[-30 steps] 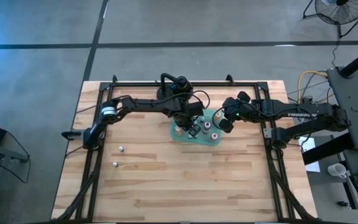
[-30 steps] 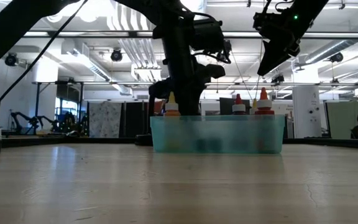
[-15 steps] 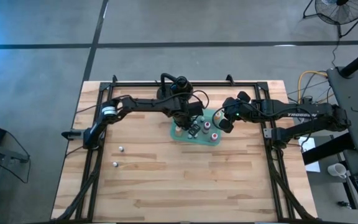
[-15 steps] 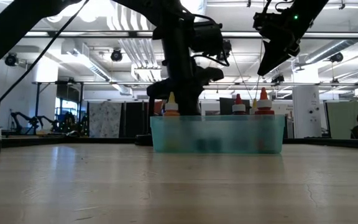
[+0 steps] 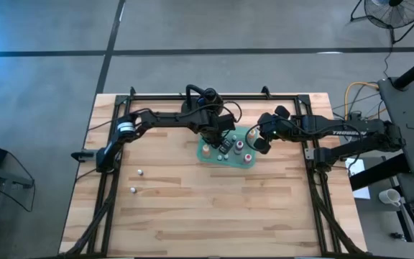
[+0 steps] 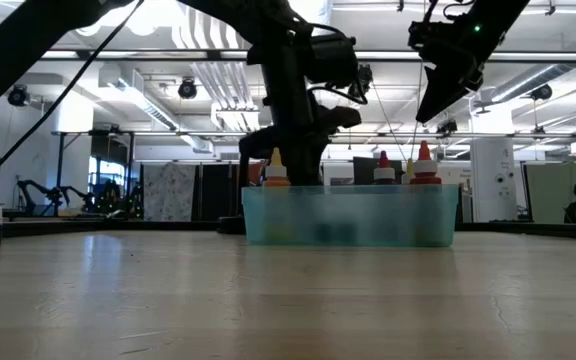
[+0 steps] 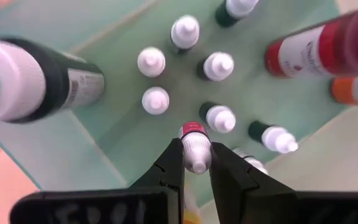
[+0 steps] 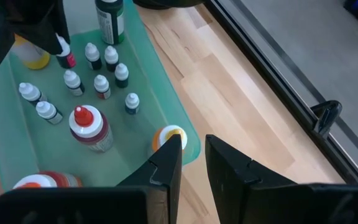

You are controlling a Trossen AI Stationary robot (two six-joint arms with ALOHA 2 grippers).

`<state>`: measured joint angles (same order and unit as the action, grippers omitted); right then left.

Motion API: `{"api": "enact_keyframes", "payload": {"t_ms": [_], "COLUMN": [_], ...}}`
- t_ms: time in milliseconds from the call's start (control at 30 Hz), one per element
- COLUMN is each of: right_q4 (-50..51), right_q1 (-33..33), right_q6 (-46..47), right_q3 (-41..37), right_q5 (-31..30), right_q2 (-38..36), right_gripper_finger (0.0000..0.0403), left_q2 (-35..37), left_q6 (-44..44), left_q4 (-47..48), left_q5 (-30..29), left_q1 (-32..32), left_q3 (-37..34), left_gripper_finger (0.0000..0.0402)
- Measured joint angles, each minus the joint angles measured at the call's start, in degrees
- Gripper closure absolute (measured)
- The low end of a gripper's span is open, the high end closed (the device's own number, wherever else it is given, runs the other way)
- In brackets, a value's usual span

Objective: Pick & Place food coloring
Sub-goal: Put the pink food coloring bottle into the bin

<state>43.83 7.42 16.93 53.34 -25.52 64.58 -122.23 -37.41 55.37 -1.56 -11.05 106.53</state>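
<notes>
Placement step, by look of it: left tool (image 7: 196, 163) closed on small red-labelled food coloring bottle (image 7: 194, 144), poised above green tray (image 8: 166, 112) among other bottles. Next: lower, release upright in free spot. Right tool (image 8: 193, 158) closed, empty, hovering beside tray. Two bottles (image 5: 136, 181) left on worktop (image 5: 214, 208).

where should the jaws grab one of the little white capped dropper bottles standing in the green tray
Grip the white cap and neck of a small bottle, coming straight down from above. The bottles stand upright and close together in the green tray, so only their tops are free; the sides are crowded. The left gripper is shut on a pink-labelled bottle this way.
</notes>
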Motion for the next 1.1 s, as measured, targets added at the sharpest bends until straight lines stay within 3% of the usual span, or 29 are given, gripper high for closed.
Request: {"api": "enact_keyframes", "payload": {"t_ms": [1100], "right_q4": [0.86], "right_q1": [-0.02], "right_q6": [0.63], "right_q3": [-0.02], "right_q5": [0.00], "right_q2": [0.00], "right_gripper_finger": [0.0339], "left_q2": [-0.49], "left_q6": [1.00], "left_q4": [-1.54], "left_q5": [-0.99], "left_q1": [-1.31], "left_q3": [-7.20], "left_gripper_finger": [0.0373]}}
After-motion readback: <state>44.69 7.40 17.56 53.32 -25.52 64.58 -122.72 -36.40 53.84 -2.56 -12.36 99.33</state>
